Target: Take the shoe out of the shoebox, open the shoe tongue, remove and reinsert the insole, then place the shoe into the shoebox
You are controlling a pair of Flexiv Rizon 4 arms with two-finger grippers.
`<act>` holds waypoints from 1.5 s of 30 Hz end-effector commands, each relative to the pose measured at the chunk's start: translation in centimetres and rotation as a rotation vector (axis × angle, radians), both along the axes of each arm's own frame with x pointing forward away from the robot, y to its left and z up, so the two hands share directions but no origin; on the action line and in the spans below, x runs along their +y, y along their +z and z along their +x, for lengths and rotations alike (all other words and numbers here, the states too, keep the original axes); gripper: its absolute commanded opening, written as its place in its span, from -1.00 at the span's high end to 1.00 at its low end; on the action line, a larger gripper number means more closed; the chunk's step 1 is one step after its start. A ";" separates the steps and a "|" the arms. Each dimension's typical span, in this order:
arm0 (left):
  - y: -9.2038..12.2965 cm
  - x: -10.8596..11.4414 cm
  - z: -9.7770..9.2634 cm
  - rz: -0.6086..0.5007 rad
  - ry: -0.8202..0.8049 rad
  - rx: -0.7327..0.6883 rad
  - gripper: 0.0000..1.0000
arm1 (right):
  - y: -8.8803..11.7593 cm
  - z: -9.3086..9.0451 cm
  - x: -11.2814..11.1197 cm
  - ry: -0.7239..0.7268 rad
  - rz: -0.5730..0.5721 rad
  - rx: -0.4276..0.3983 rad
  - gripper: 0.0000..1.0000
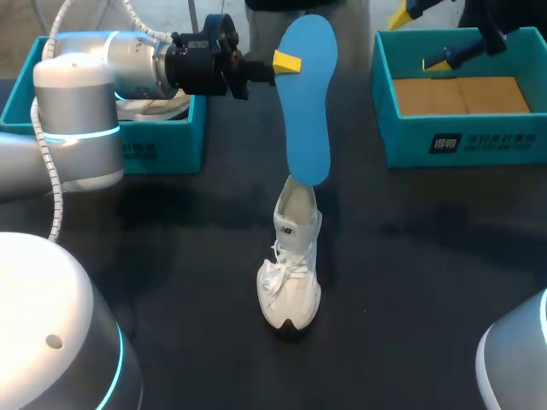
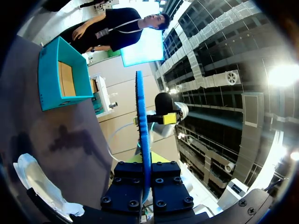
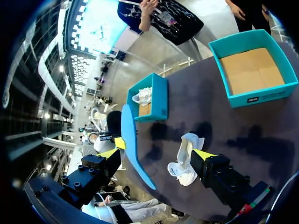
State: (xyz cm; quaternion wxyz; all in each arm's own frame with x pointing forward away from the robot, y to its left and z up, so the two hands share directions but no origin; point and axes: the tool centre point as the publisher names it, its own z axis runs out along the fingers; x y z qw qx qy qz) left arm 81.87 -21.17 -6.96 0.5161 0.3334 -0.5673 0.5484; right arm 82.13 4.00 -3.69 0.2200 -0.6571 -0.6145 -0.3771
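Note:
A white sneaker (image 1: 291, 273) stands on the dark table, toe toward me. A blue insole (image 1: 308, 94) is held flat, high above the table. My left gripper (image 1: 289, 62) is shut on the insole's left edge, near its far end. In the left wrist view the insole (image 2: 142, 140) runs edge-on between the fingers of the left gripper (image 2: 152, 120), with the sneaker (image 2: 37, 184) below. My right gripper (image 1: 419, 38) hovers open over the right shoebox (image 1: 461, 141). In the right wrist view the right gripper (image 3: 158, 154) stands wide, with the sneaker (image 3: 184, 161) and insole (image 3: 131, 144) in view between its fingers.
The right teal shoebox shows only a cardboard floor. A second teal shoebox (image 1: 162, 141) at the back left holds another white shoe (image 1: 149, 107), partly behind my left arm. Bare dark table lies around the sneaker.

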 end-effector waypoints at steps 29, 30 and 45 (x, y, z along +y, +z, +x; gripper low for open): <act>0.0 0.0 0.0 0.002 0.000 0.000 1.00 | -3.1 -0.6 -0.3 0.135 0.361 -0.099 -1.00; 0.0 0.0 0.0 0.002 0.000 0.000 1.00 | -3.1 -0.6 -0.3 0.135 0.361 -0.099 -1.00; 0.0 0.0 0.0 0.002 0.000 0.000 1.00 | -2.9 -0.8 -0.1 0.137 0.401 -0.117 -1.00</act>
